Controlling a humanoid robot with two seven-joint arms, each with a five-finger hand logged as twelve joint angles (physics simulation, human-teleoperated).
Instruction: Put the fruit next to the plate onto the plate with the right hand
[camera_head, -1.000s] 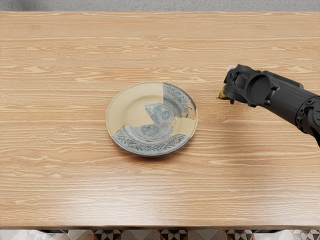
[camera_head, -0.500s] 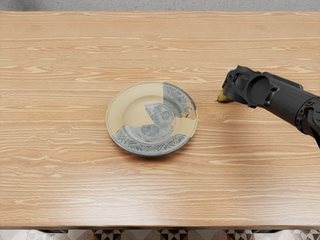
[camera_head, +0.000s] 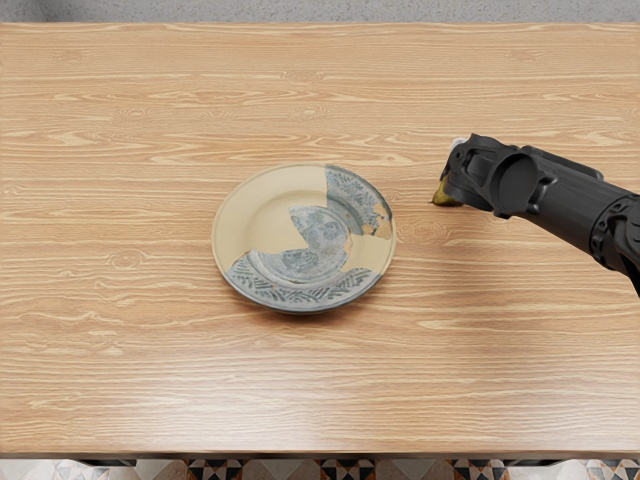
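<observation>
Okay, nearest on the worktop (camera_head: 300, 390): the patterned plate (camera_head: 236, 214), nothing on it. Further back, to its right and apart from it, a yellowish tip of the fruit (camera_head: 442, 198) pokes out under the right hand (camera_head: 470, 176). Hand covers it; can't tell its grip. Likely the grasp step. Next: secure hold, lift, carry left over plate.

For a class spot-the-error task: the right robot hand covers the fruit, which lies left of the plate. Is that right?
No. The head view shows the fruit right of the plate, not left; the right robot hand covers it.
</observation>
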